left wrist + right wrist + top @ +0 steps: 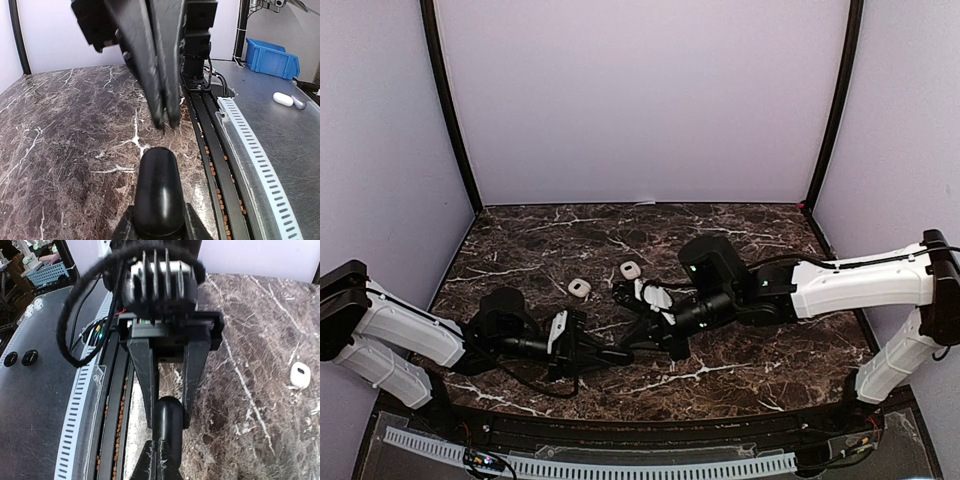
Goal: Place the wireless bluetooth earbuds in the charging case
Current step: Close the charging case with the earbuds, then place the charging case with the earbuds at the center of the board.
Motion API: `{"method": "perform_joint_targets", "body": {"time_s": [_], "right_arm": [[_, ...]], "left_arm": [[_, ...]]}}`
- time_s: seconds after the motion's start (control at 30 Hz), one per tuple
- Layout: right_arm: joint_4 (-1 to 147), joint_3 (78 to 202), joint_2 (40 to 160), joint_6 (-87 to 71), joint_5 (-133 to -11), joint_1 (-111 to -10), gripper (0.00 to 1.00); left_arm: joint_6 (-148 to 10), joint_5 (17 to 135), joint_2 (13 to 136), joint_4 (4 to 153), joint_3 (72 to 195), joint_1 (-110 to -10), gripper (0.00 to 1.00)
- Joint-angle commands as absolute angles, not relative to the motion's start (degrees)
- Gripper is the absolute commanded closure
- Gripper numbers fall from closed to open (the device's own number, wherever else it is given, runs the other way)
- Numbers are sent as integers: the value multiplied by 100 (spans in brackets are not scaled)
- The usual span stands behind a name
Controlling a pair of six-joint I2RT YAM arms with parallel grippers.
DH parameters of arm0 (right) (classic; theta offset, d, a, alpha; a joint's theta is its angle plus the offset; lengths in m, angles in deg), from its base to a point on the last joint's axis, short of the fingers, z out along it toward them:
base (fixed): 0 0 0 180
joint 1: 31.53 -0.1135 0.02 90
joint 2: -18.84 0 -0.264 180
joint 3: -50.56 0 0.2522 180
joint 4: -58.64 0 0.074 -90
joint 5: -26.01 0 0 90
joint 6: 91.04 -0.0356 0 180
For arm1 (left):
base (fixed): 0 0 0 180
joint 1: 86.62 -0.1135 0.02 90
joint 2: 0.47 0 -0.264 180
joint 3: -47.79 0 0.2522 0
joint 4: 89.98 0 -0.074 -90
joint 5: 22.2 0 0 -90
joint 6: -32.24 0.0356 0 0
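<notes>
Left claw [169, 421] clamps a black rounded case [157, 185]; right claw [167, 122], fully shut, hangs just beside it.

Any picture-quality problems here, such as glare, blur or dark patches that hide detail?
Top view: soft, even light; the black arm links melt into the dark marble table, while two small white items stand out. Left wrist view: the tool fingers near the lens are almost featureless silhouettes. Right wrist view: the white item at the right edge is bright, nearly washed out.

No text, label or number is readable.
</notes>
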State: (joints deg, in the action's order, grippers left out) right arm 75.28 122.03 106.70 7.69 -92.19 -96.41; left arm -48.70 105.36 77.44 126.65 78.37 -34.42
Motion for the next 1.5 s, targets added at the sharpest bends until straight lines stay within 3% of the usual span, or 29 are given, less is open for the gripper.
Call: {"method": "perform_joint_targets", "body": {"time_s": [0.0, 0.23, 0.5, 0.83, 1.07, 1.17, 1.23, 1.27, 1.3, 1.4, 1.47], "right_arm": [[7250, 12024, 10483, 694, -8732, -9659, 100], [6777, 11663, 10277, 54, -7240, -9426, 100], [6022, 10811, 10022, -1065, -6960, -8181, 100], [5680, 9520, 8396, -1476, -4814, -7509, 100], [5665, 8990, 7527, -1363, -4472, -7454, 100], [5842, 8955, 7404, -1353, -4213, -7442, 100], [5963, 8965, 7351, -1344, -4088, -7430, 96], [6002, 8963, 7327, -1337, -4011, -7428, 82], [6037, 8959, 7298, -1321, -3945, -7425, 72], [6050, 8956, 7202, -1268, -3762, -7415, 59], [6035, 8964, 7140, -1227, -3642, -7402, 56]], "left_arm": [[-4833, 10482, 7668, 12709, 7957, -3468, 81], [-5359, 10067, 7859, 12436, 8217, -3539, 81], [-6712, 10306, 8417, 11576, 9012, -4267, 82], [-7812, 10357, 10060, 10433, 10709, -4363, 79], [-8045, 10299, 11015, 9820, 11759, -4391, 75], [-8066, 10070, 11150, 9489, 11966, -4391, 60], [-8013, 9812, 11067, 9279, 11989, -4391, 28], [-7969, 9700, 10998, 9176, 11975, -4391, 8], [-7912, 9573, 10923, 9045, 11971, -4391, 2], [-7769, 9136, 10621, 8590, 11896, -4391, 1], [-7719, 8791, 10277, 8406, 11677, -4391, 1]]}}
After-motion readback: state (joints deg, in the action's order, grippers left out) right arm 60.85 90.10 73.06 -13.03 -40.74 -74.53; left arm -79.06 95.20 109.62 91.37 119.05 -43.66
